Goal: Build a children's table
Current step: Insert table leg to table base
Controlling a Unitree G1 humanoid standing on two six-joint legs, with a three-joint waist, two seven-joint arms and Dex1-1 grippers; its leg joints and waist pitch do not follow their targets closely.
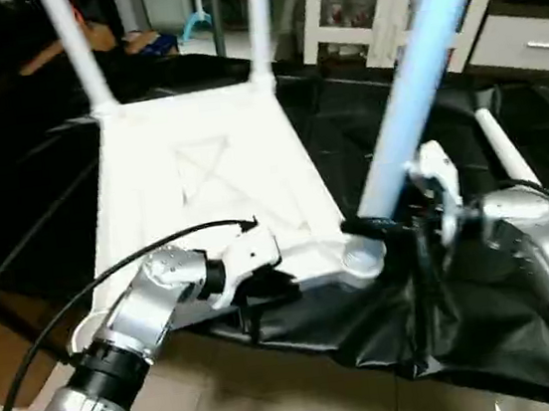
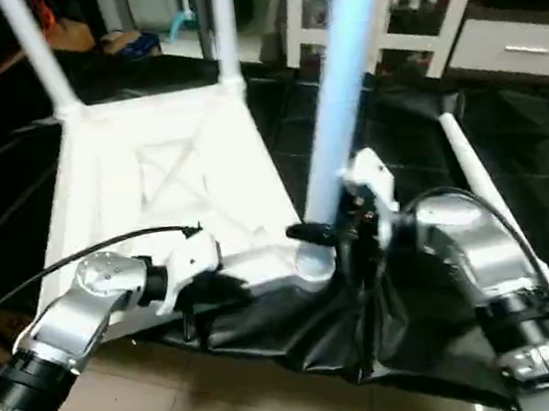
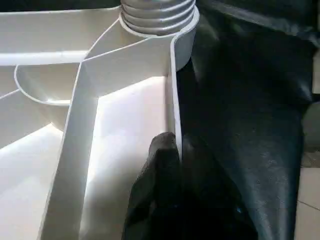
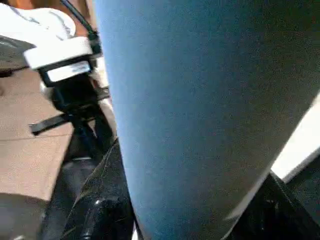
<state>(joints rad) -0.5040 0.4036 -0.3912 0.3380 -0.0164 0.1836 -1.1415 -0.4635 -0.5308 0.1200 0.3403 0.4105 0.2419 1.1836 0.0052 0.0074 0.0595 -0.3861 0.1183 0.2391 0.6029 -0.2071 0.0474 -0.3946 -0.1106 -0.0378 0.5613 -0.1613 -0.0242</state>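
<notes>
Upturned table top (image 1: 201, 174) on black sheet (image 1: 508, 147): two far legs (image 1: 75, 49) fitted. Third leg (image 1: 419, 77) clamped in right end effector (image 1: 382, 224) at near socket (image 1: 361, 255). Left end effector (image 3: 165, 165) pinched on rim. Fourth leg (image 1: 504, 147) lying loose.

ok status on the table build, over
Left claw shut on tabletop rim. Right claw holds leg upright in near socket. Spare leg lies aside.

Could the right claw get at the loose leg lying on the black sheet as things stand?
Probably not yet: the right claw is closed around the upright leg at the tabletop's near corner socket. The loose leg lies just beyond that arm with nothing on it, so letting go comes first.
</notes>
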